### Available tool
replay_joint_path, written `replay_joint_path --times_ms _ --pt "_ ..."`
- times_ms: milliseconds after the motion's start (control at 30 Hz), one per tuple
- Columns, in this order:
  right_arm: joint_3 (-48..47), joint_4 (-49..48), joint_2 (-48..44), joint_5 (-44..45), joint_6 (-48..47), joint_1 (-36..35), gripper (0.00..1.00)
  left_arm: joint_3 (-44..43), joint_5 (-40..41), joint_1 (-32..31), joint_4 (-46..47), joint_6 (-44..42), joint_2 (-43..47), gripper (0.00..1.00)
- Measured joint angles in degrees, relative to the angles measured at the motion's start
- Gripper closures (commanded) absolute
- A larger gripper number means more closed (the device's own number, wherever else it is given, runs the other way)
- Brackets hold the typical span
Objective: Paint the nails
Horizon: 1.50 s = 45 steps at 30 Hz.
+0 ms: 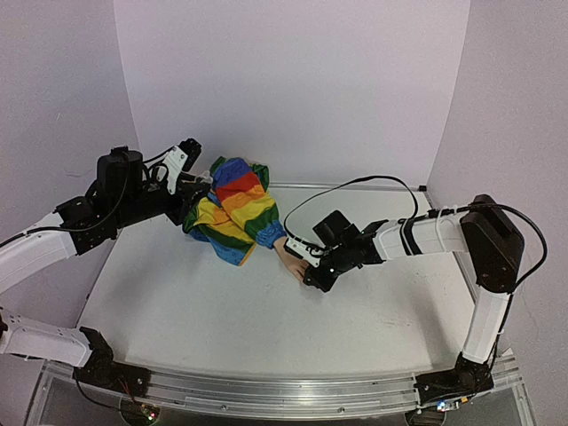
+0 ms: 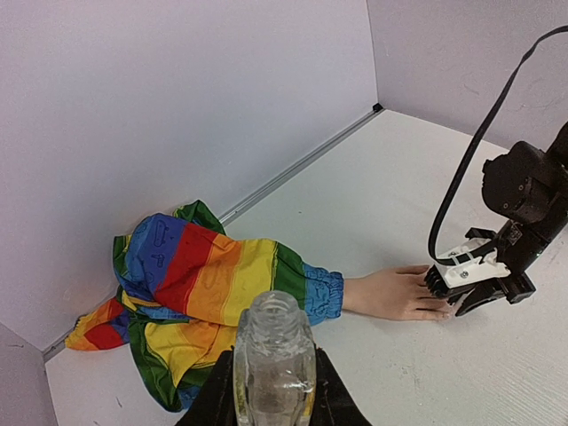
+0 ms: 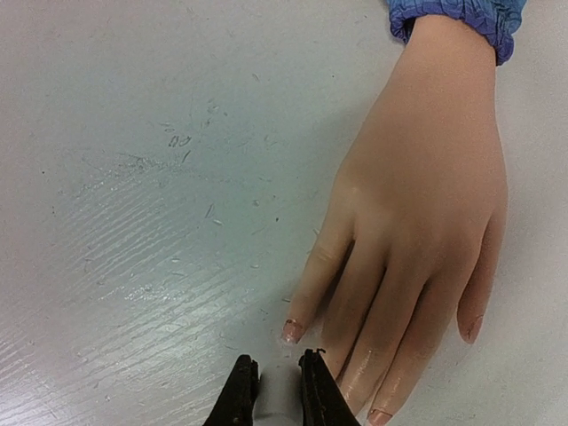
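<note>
The peach mannequin hand (image 1: pixel 290 257) lies palm down on the table, its wrist in a rainbow-striped sleeve (image 1: pixel 232 210). In the right wrist view the hand (image 3: pixel 426 195) fills the upper right, with pale nails on the fingertips (image 3: pixel 291 332). My right gripper (image 3: pixel 278 383) is shut on a pale white cap (image 3: pixel 279 404) and sits just below the outermost finger's nail, almost touching it. My left gripper (image 2: pixel 273 395) is shut on a small clear bottle (image 2: pixel 273 351) with an open neck. It is held above the sleeve (image 2: pixel 204 275).
White table with lilac walls on three sides (image 1: pixel 284 80). The right arm's black cable (image 1: pixel 355 185) arcs above the mannequin hand. The right gripper (image 2: pixel 484 275) shows in the left wrist view at the fingertips of the hand (image 2: pixel 390 293).
</note>
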State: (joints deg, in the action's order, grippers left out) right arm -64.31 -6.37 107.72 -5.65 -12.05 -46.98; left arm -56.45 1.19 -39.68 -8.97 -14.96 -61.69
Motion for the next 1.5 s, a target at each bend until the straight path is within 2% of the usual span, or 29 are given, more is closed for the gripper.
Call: replay_joint_path --times_ms 1500 --pt "1.7 -2.6 -2.8 0.5 0.6 -0.3 1.0 0.0 0.0 0.0 0.0 0.0 0.0 1.0"
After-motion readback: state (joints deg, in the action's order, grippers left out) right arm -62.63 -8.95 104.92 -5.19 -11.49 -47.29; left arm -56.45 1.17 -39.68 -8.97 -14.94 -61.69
